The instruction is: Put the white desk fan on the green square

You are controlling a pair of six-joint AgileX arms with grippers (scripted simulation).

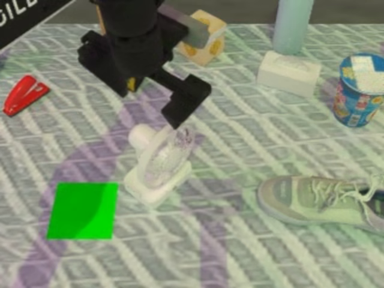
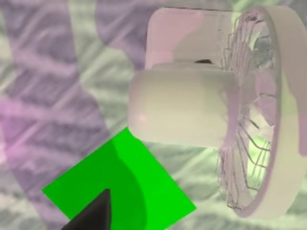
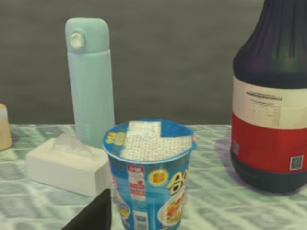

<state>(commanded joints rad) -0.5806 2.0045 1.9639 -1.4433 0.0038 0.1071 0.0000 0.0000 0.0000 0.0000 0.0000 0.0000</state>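
Observation:
The white desk fan (image 1: 159, 163) stands on its flat base in the middle of the table, its grille head tilted to face up and right. The green square (image 1: 83, 210) lies flat to its lower left, a short gap away. My left gripper (image 1: 179, 120) hangs open just over the fan's head, touching nothing. In the left wrist view the fan (image 2: 192, 110) fills the right side, the green square (image 2: 139, 191) lies beside it, and one dark fingertip (image 2: 96, 213) shows over the green. My right arm is parked out of the top view; one of its fingertips (image 3: 98, 213) shows.
A red stapler (image 1: 24, 95) lies at the left. A yellow block (image 1: 205, 37), a mint bottle (image 1: 292, 24), a white tissue box (image 1: 288, 73) and a blue noodle cup (image 1: 360, 90) stand at the back. A grey shoe (image 1: 324, 201) lies to the right. A dark bottle (image 3: 271, 96) stands beside the cup.

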